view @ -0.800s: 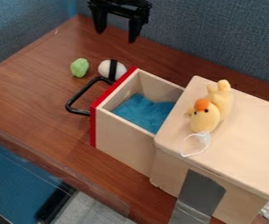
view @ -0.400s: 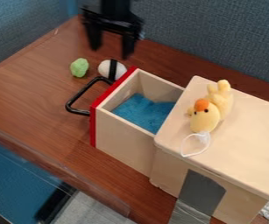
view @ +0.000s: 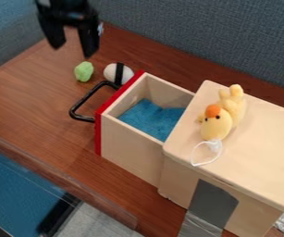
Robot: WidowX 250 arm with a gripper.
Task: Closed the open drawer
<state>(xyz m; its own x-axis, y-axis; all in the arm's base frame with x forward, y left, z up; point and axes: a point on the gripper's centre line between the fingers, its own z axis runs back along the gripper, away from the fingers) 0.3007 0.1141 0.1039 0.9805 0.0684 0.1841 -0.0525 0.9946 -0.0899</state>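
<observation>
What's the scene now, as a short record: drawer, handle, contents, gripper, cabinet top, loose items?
drawer: pale wooden, red-fronted drawer, open
handle: black loop handle, untouched
contents: blue cloth-like material
gripper: black two-finger gripper, open, above brown tabletop
cabinet top: yellow plush toy, orange beak
loose items: green lump; white rounded object, black band

Brown table [view: 33, 102], cabinet [view: 264, 139], green lump [view: 83, 71], white oval [view: 110, 72]
</observation>
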